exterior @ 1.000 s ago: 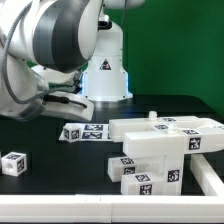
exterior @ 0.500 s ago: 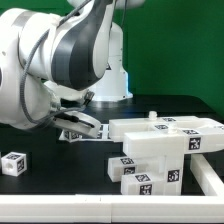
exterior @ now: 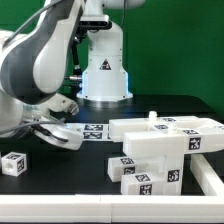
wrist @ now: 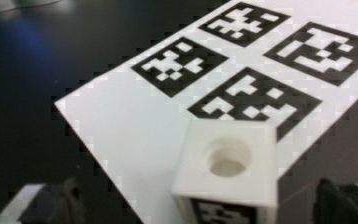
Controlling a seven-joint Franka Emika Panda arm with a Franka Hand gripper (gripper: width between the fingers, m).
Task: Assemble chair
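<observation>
In the wrist view a white chair block (wrist: 231, 160) with a round hole in its upper face and a tag on its side stands at the edge of the marker board (wrist: 123, 115). My gripper (wrist: 201, 204) is open. Its dark fingers (wrist: 62, 203) flank the block with gaps on both sides and touch nothing. In the exterior view my hand (exterior: 57, 134) hangs low over the end of the marker board (exterior: 93, 131) on that view's left and hides this block. The stacked white chair parts (exterior: 160, 142) stand on the exterior view's right. A loose tagged cube (exterior: 12, 163) lies at the far left.
The robot's base (exterior: 104, 75) stands at the back centre before a green wall. My bulky arm (exterior: 35, 70) fills the exterior view's left. A white piece (exterior: 208, 176) lies at that view's right edge. The table (exterior: 60, 180) is black.
My arm has dropped lower, so the hand now covers the small block beside the marker board. The jaws have stayed wide open.
</observation>
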